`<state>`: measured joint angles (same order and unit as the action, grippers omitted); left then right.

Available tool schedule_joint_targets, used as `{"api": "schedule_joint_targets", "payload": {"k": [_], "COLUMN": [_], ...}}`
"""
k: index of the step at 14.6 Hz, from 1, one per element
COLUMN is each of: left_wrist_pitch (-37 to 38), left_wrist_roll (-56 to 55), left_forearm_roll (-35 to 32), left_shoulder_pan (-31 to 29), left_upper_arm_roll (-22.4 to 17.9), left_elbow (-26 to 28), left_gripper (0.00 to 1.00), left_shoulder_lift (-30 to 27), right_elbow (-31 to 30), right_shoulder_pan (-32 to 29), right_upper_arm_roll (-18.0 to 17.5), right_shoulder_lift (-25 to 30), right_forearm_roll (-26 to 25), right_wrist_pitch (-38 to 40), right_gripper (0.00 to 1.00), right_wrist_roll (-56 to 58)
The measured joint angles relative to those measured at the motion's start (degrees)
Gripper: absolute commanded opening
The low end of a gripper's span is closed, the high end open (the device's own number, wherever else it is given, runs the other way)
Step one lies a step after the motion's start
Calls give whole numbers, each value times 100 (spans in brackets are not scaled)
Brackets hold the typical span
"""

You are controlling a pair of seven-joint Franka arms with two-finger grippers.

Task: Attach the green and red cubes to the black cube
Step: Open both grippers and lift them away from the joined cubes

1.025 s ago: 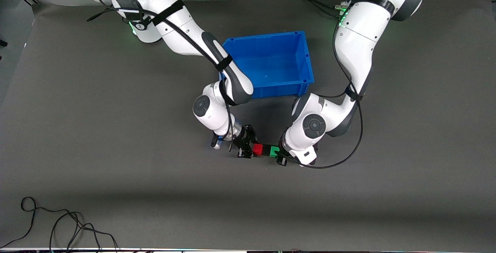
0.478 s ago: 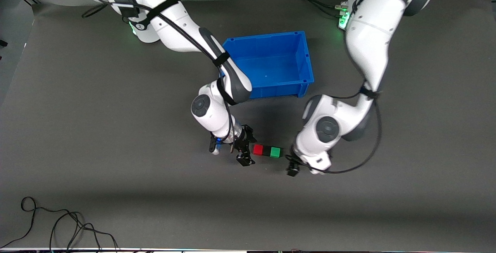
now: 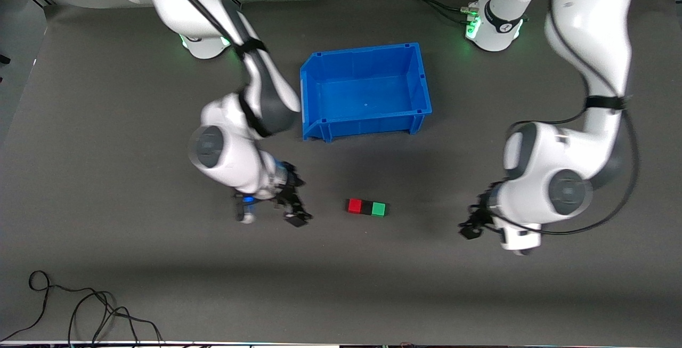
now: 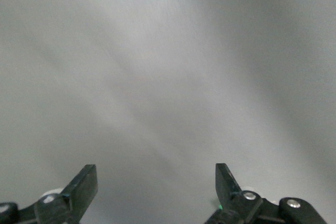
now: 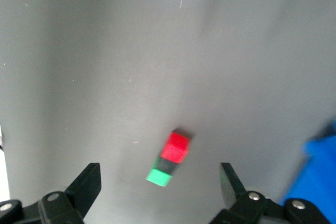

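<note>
The red cube [image 3: 354, 206], the black cube [image 3: 366, 208] and the green cube [image 3: 378, 209] lie in one touching row on the table, black in the middle, nearer to the front camera than the blue bin. My right gripper [image 3: 294, 211] is open and empty over the table, apart from the red end of the row. Its wrist view shows the red cube [image 5: 176, 146], black cube [image 5: 167, 164] and green cube [image 5: 159, 178] ahead of the open gripper [image 5: 159, 169]. My left gripper [image 3: 471, 224] is open and empty, well apart from the green end. The left gripper [image 4: 156, 174] sees only bare table.
A blue bin [image 3: 421, 79] stands farther from the front camera than the cube row, between the two arms. A loose black cable [image 3: 80, 305] lies near the front edge at the right arm's end. The dark mat covers the table.
Both grippers have let go of the cube row and drawn away from it toward their own ends of the table. The three cubes stay joined in place.
</note>
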<state>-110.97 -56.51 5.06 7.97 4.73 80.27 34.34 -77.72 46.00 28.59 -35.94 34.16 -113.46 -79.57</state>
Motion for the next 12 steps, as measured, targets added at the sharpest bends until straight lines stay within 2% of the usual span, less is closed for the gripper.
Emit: {"api": "schedule_joint_targets", "payload": {"k": [3, 5, 7, 9, 10, 12], "left_wrist_pitch": [293, 605, 928, 1188, 1267, 1371], "left_wrist_roll": [1598, 2717, 3667, 4773, 5262, 5838], "left_forearm_roll": [-96, -113, -169, -252, -264, -265], "left_shoulder_pan": [-559, -946, -1143, -1245, -1318, -1467], "left_upper_arm_roll": [-13, -16, -14, -13, -13, -15], "left_elbow": [225, 349, 437, 483, 484, 488], "left_gripper": [100, 100, 100, 100, 100, 100], "left_shoulder_lift": [-411, -759, -1105, -1412, -1543, -1780], "right_elbow": [-12, -37, -154, -451, -628, -975], "right_shoulder_pan": [-11, -36, -70, -273, -544, -1460], "right_upper_arm_roll": [707, 872, 889, 748, 510, -316], "right_shoulder_lift": [543, 881, 1275, 1789, 2066, 2590], "right_forearm_roll": [-427, -1041, -1722, -2314, -2573, -3031], "right_wrist_pitch": [1219, 1626, 1798, 1836, 1859, 1888], "right_gripper": [100, 100, 100, 100, 100, 100], "right_wrist_roll": [1328, 2033, 2554, 3180, 3561, 4372]}}
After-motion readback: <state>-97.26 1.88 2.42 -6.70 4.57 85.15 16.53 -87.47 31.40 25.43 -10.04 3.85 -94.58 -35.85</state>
